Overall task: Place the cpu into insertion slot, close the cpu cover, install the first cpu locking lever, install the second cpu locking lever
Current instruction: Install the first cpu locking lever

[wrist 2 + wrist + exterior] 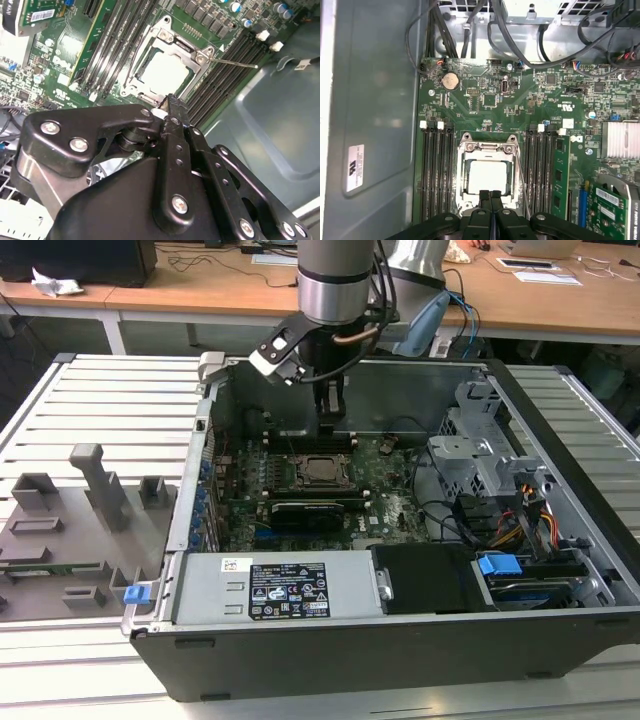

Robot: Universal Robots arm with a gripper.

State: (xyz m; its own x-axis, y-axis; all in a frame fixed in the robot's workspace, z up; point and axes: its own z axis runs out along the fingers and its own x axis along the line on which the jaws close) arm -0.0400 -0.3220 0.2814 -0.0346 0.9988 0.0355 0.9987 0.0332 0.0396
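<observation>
Arm [337, 280] upright, wrist pointing down; hand [490, 195] pinched shut, empty, tips beside cpu cover [487, 147] edge.

Arm [335, 280] vertical, wrist pointing down; gripper [490, 196] w/ 2 fingers [483, 201] pressed together, tips touching.

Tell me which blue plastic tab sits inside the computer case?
The blue tab at the exterior view's right, within the case walls; the other tab sits outside by the grey fixture.
</observation>
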